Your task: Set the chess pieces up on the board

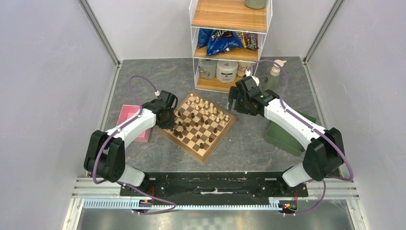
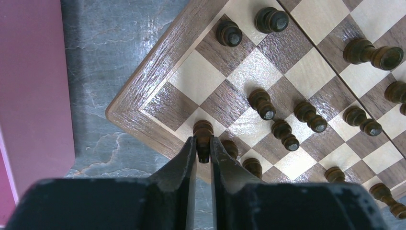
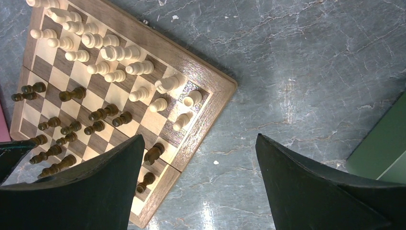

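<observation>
The chessboard (image 1: 197,144) lies turned like a diamond in the middle of the table. Cream pieces (image 1: 207,107) crowd its far side and dark brown pieces (image 1: 191,128) its near and left side. My left gripper (image 2: 203,147) is shut on a dark brown piece (image 2: 203,130) whose base stands on a light square by the board's left corner (image 2: 125,111). More dark pieces (image 2: 282,133) stand just right of it. My right gripper (image 3: 198,146) is open and empty, above bare table beside the board's right edge (image 3: 201,125). Cream pieces (image 3: 117,51) show at its upper left.
A pink bin (image 1: 129,117) lies left of the board, close under the left arm. A green tray (image 1: 287,135) lies at the right. A wire shelf (image 1: 229,43) with snack bags and cylinders stands behind, with a soap bottle (image 1: 274,75) beside it.
</observation>
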Available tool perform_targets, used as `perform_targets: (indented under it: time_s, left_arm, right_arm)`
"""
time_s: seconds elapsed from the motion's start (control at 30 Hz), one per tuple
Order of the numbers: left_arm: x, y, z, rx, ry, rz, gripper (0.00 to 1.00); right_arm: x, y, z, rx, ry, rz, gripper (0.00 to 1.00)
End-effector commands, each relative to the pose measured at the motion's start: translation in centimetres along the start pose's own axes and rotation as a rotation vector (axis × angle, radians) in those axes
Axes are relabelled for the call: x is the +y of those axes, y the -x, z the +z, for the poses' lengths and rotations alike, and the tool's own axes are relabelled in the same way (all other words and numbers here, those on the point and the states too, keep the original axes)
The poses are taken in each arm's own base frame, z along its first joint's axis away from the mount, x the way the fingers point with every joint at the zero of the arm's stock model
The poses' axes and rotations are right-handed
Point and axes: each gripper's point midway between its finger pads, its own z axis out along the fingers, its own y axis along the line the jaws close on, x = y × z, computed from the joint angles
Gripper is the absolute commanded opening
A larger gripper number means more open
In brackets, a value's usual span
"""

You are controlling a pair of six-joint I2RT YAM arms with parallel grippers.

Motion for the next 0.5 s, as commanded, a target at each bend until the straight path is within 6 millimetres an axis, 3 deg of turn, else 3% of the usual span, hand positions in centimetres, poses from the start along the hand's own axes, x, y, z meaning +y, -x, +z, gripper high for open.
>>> perform_targets:
  time_s: [0.0, 0.27, 0.47]
  left_arm:
    - [0.0, 0.3, 0.0, -0.018, 0.002, -0.032, 0.24]
    - [-0.4, 2.0, -1.0, -0.072, -0.011, -0.042, 0.42]
    - [-0.4, 3.7, -2.6, -0.116, -0.004, -0.045, 0.46]
  right_arm:
    - [1.0, 1.5, -0.4, -0.032, 0.024, 0.017, 0.94]
    - [1.1, 1.6, -0.5, -0.033, 0.027, 0.015, 0.94]
    - [0.9, 1.6, -0.6, -0.038, 0.023, 0.014, 0.94]
